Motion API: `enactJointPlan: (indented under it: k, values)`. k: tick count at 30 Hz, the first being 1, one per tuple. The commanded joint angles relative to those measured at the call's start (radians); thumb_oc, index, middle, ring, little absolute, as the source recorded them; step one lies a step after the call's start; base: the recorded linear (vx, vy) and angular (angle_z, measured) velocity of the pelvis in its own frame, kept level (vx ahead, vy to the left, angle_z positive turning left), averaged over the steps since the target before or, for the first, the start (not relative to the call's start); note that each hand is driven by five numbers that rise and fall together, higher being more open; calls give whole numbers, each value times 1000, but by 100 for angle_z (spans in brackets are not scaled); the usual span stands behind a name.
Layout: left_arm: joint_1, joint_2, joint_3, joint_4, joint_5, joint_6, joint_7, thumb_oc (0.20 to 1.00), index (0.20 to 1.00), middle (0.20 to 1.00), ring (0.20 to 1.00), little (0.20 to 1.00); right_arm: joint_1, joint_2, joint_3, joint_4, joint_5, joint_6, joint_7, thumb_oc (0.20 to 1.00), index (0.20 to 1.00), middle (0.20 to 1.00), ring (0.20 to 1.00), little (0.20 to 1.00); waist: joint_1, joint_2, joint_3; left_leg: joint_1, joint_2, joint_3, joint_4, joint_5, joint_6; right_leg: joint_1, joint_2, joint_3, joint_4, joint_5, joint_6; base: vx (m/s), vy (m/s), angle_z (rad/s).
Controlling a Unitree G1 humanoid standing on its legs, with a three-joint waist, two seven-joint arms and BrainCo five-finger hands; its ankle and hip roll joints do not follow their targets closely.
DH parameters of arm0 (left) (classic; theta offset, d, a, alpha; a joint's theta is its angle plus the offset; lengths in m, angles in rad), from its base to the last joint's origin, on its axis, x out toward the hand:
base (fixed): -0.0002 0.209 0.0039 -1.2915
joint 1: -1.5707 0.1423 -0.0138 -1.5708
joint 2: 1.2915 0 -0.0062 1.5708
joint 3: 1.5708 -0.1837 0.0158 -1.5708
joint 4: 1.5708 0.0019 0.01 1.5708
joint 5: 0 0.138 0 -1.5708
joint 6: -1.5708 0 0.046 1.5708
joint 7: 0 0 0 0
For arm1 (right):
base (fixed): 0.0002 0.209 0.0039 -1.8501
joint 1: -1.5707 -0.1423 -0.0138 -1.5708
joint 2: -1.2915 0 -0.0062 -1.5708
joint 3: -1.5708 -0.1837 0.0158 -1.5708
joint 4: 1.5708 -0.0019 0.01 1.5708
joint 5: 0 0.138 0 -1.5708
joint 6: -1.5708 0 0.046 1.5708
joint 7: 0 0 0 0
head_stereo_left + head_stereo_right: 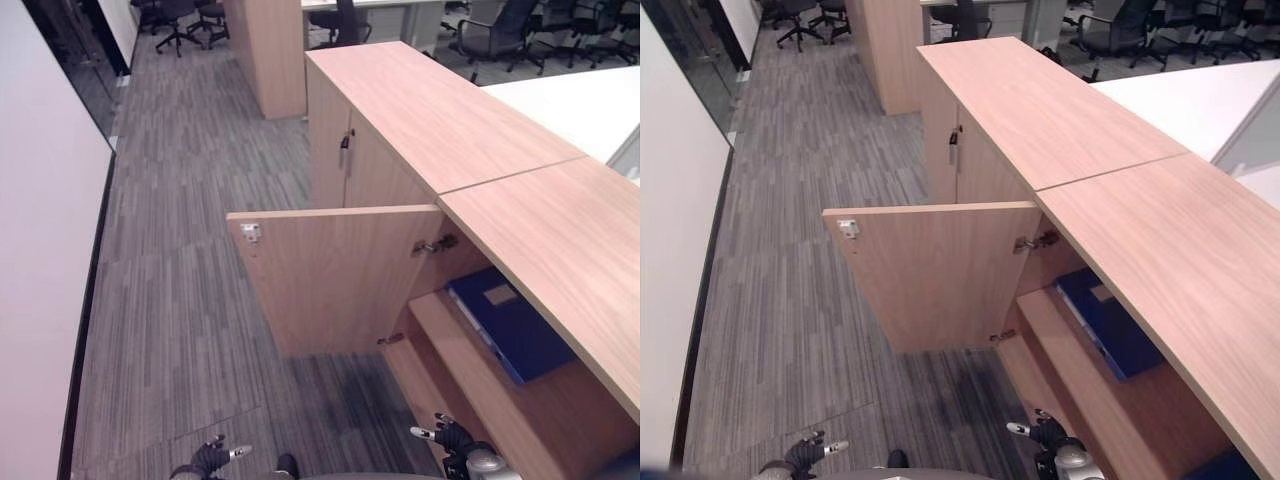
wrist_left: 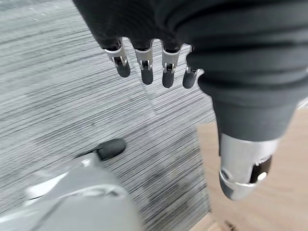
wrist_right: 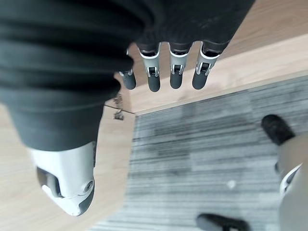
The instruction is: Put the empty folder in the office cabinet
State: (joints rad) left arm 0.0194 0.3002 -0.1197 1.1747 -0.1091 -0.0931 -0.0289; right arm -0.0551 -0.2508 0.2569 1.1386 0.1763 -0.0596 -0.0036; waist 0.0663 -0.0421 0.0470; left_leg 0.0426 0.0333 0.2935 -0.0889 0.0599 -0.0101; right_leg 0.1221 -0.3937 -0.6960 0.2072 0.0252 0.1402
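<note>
A dark blue flat plastic folder [image 1: 510,325] lies on the upper shelf inside the low light-wood office cabinet [image 1: 560,240], right of centre in the left eye view, partly tucked under the cabinet's long wooden top. It rests flat on the shelf, its pale label patch facing up, with one corner reaching near the shelf's front edge. The cabinet's light-wood door [image 1: 330,275] stands swung wide open toward the middle of the frame, a small metal catch at its upper left corner and hinges along its right edge. Below the folder's shelf a lower wooden shelf [image 1: 425,385] steps out toward the bottom of the frame.

The left robot hand [image 1: 215,455] hangs at the bottom edge, left of centre, over the grey striped carpet floor [image 1: 180,300]; in its wrist view its fingers [image 2: 144,65] are straight and relaxed, holding nothing. The right robot hand [image 1: 450,435] shows at the bottom right, just in front of the lower shelf, apart from the folder; its fingers [image 3: 175,72] likewise hang straight and empty.

Black office chairs [image 1: 500,30] stand in the upper right of the frame.
</note>
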Motion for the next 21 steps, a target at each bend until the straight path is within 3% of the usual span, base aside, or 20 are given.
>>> enactJointPlan:
  k: [1, 2, 5, 6, 7, 8, 12, 21]
  values:
    - [-36, 22, -2, 23, 15, -26, 9, 1000, 1000, 1000, 1000, 1000, -55, 7, -21, 2, 22, -6, -7, 1000, 1000, 1000, 1000, 1000, 15, 17, 50, 61, 52, -16, 6, -95, -66, -61, -9, 72, -84, 106, 100, -45, 192, -4]
    - [-39, 31, 11, 21, 3, -28, 13, 1000, 1000, 1000, 1000, 1000, -58, 17, -27, 6, 34, -7, -9, 1000, 1000, 1000, 1000, 1000, 20, 14, 67, 65, 25, 1, 2, -84, -39, -96, -42, 80, -9, 146, 98, -46, 190, -5]
    - [-40, 31, 11, 20, 0, -29, 13, 1000, 1000, 1000, 1000, 1000, -58, 19, -30, 8, 39, -8, -7, 1000, 1000, 1000, 1000, 1000, 19, 14, 71, 68, 19, 0, 2, -86, -33, -108, -43, 98, 17, 151, 100, -9, 152, -5]
    - [-39, 31, 0, 10, -14, -32, 16, 1000, 1000, 1000, 1000, 1000, -61, 20, -25, 9, 50, -11, -9, 1000, 1000, 1000, 1000, 1000, -10, 31, 91, 77, 17, -18, 2, -79, -23, -176, 51, 245, 54, 110, 87, -9, 145, -2]
    - [-39, 31, 0, 10, -14, -32, 16, 1000, 1000, 1000, 1000, 1000, -61, 20, -25, 9, 50, -11, -9, 1000, 1000, 1000, 1000, 1000, -9, 31, 89, 73, 17, -17, 2, -76, -23, -178, 52, 245, 50, 114, 86, 9, 163, 8]
    - [-41, 30, -16, 14, -9, -31, 10, 1000, 1000, 1000, 1000, 1000, -51, 19, -28, 12, 58, -15, -10, 1000, 1000, 1000, 1000, 1000, -9, 34, 87, 70, 8, -28, 2, -77, -15, -160, 109, 236, 10, 38, 69, 12, 16, 5]
    - [-42, 18, -24, 18, -6, -36, 7, 1000, 1000, 1000, 1000, 1000, -34, 8, -34, 34, 56, -17, -12, 1000, 1000, 1000, 1000, 1000, -14, 33, 68, 63, -3, -44, 2, -74, -15, -131, 134, 254, -59, 21, 52, 25, -8, 22]
    - [-48, -7, -46, -96, -47, -61, 7, 1000, 1000, 1000, 1000, 1000, 15, -22, -62, 48, 50, -15, -17, 1000, 1000, 1000, 1000, 1000, -31, 41, 34, 68, -8, -40, 2, -70, -31, -53, 126, 230, -171, 55, 58, 47, -37, 0]
